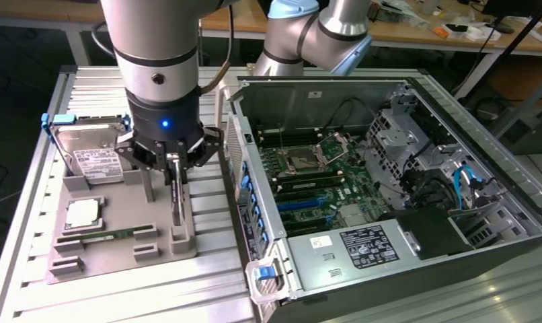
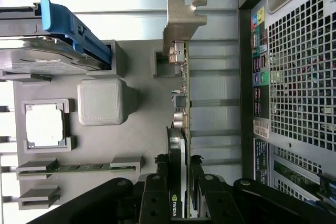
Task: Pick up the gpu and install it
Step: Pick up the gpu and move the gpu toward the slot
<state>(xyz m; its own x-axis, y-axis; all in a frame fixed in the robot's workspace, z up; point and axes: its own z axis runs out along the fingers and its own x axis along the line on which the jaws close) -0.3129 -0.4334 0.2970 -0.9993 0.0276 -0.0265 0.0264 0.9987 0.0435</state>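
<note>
Pickup step: pincer (image 2: 181, 162) pinching the gpu (image 2: 185, 72)
It hangs on edge above the gray tray (image 2: 142, 140), already lifted clear of its slot

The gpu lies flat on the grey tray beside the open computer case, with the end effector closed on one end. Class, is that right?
Not quite: the wrist view shows the gpu held on edge above the grey tray, not lying flat. The rest holds: beside the open computer case, end effector closed on one end.
</note>
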